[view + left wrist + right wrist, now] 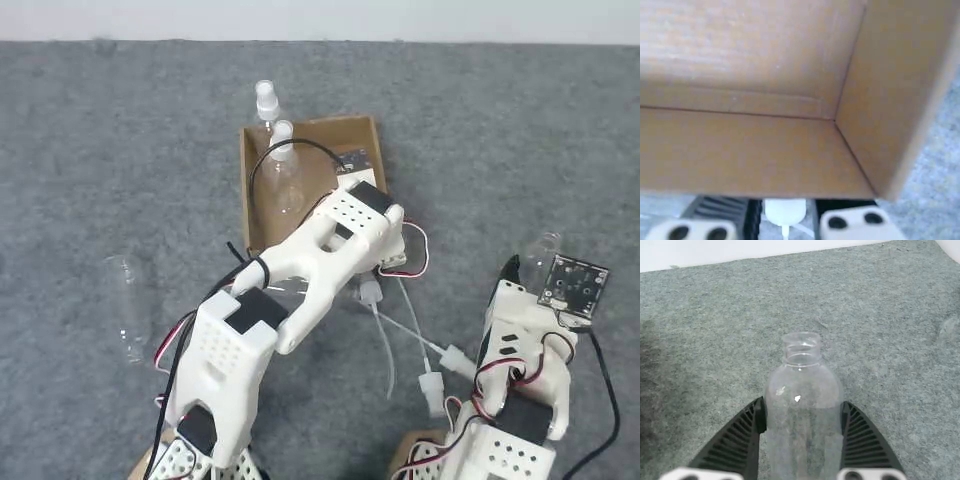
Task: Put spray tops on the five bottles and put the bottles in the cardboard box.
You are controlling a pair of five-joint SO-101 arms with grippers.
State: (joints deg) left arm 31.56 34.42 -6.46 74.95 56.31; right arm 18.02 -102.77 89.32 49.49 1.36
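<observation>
My left gripper sits at the near right corner of the cardboard box, shut on a white spray top whose thin tube trails toward me. In the left wrist view the spray top shows between the dark fingers, facing the box's inner walls. My right gripper is shut on a clear uncapped bottle; in the high view that bottle stands at the right. One capped bottle lies in the box.
Another capped bottle is at the box's far edge. An uncapped clear bottle lies on the grey carpet at the left. Two loose spray tops with tubes lie between the arms.
</observation>
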